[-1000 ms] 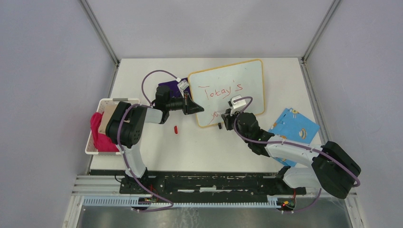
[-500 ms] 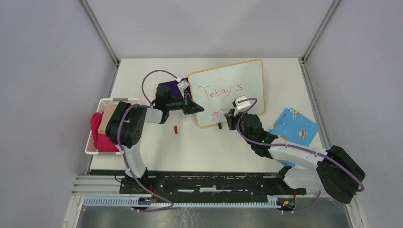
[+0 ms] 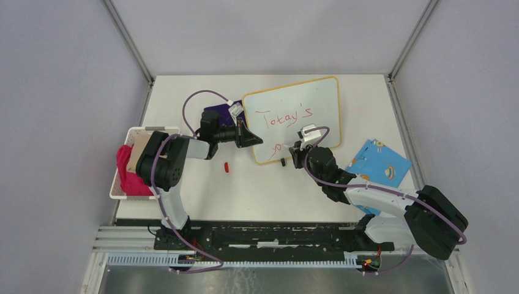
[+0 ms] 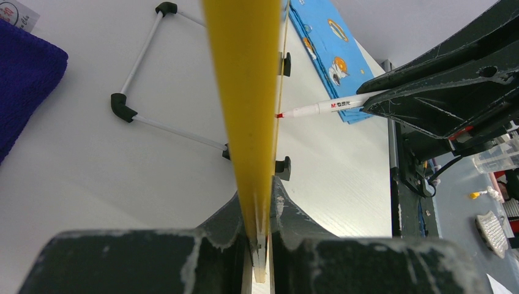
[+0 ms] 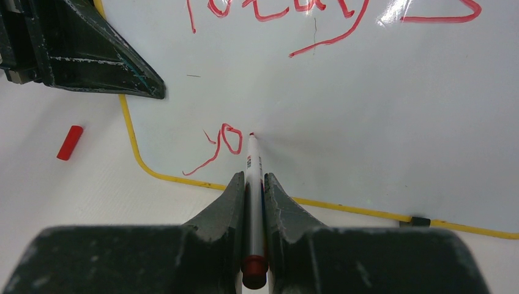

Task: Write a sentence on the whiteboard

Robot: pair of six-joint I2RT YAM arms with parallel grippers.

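Note:
The whiteboard stands tilted at the table's middle back, white with a thin orange frame. Red words on it read "Totay's" on the upper line and "yo" on the lower line. My left gripper is shut on the board's left edge. My right gripper is shut on a white marker with a red end. The marker's red tip touches the board just right of the "o". The marker also shows in the left wrist view.
A red marker cap lies on the table left of the board. A purple cloth sits behind the left gripper. A blue patterned sheet lies at the right. A white basket with pink cloth stands at the left edge.
The right gripper has moved right along the lower line. The lower line has grown from a first stroke to "yo". The left arm has not moved.

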